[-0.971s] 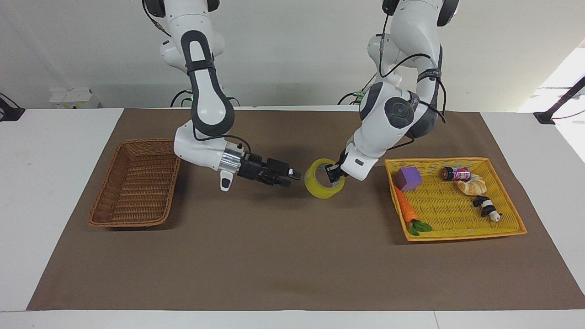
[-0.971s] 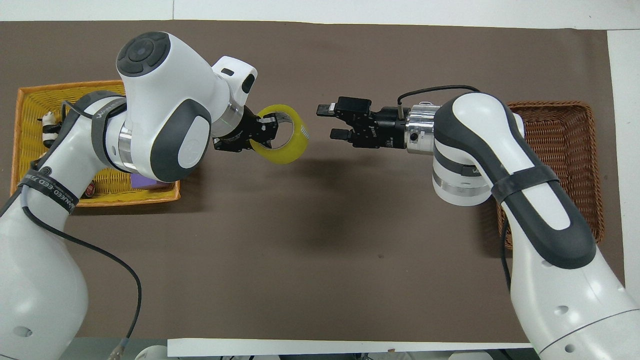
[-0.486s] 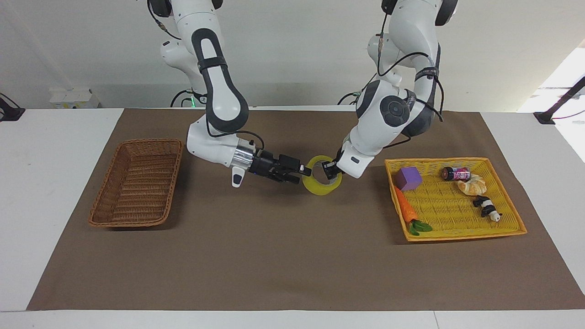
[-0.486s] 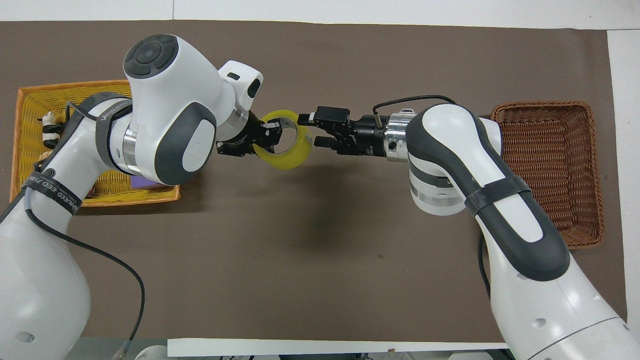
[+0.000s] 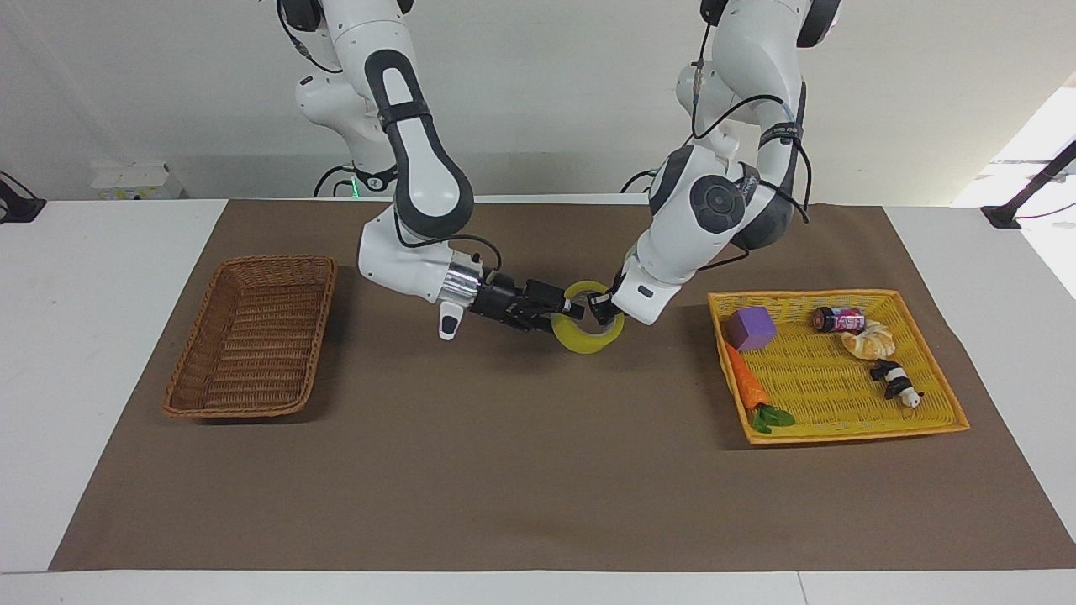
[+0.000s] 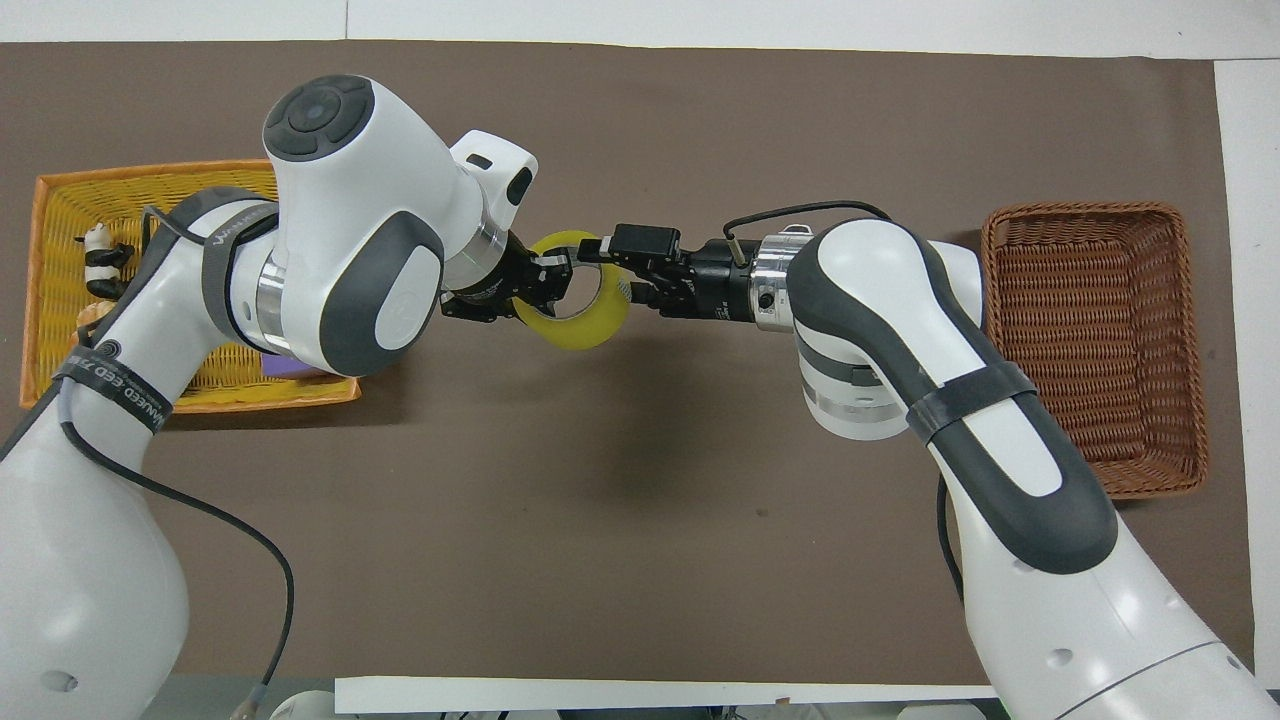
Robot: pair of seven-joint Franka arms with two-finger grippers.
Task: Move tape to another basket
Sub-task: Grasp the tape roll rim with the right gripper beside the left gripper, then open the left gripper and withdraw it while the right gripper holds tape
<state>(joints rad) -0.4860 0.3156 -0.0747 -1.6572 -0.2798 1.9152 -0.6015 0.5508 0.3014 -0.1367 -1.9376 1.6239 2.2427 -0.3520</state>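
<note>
Wicker basket at the right arm's end of the bench, nothing seen inside.

Right pincer reaching in level over the middle of the brown mat, fingers apart and set either side of the tape's wall, one finger inside the ring. Not yet clamped, by the look of the overhead view.

Tape up in the air over mid-mat, ring tilted, between the two baskets.

Left pincer clamped on the ring's edge toward the left arm's end of the bench, carrying the weight.

Step in hand, judged: hand-over between arms. Next move likely calls for closing the right pincer on the wall, then opening the left one, then a carry to the wicker basket. Risk: a drop if the release comes before a firm grip.

Yellow basket at the left arm's end, holding a purple block, carrot, small jar, croissant and toy panda. Nothing on the mat along the way to the wicker basket.
</note>
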